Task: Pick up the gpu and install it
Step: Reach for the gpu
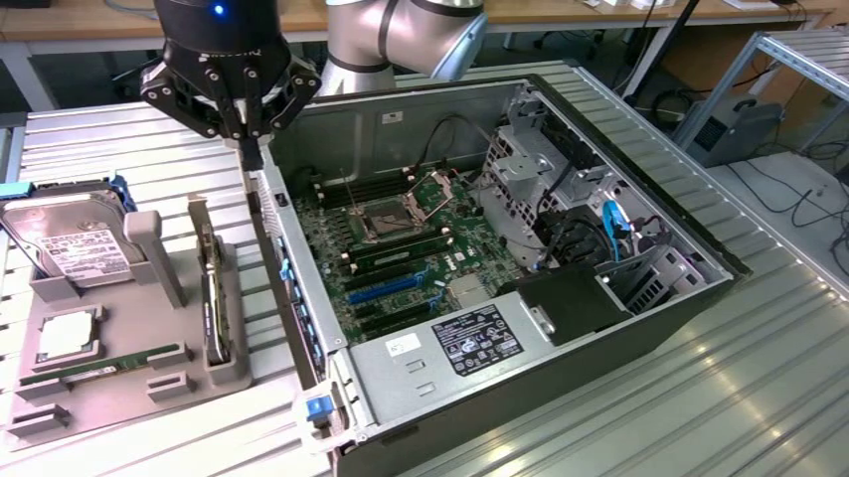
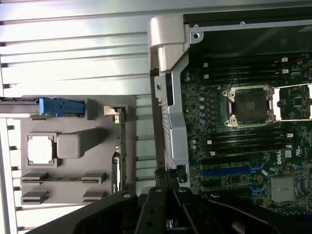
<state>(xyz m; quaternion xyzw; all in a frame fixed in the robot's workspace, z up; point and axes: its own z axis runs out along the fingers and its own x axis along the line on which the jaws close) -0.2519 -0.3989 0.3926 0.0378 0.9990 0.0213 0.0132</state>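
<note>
Above open black computer case (image 1: pixel 663 318): black gripper (image 1: pixel 250 149) pointing down, clamped together, empty
Grey tray (image 1: pixel 229 373): dark flat gpu (image 1: pixel 209 298) on edge

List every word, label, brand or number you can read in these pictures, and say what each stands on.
"DELL", sideways, seemingly: white print on the motherboard.
Black label on the power supply: too small to read.
White label on the hard drive: blurred.
Sticker on the case wall: unreadable.
</note>
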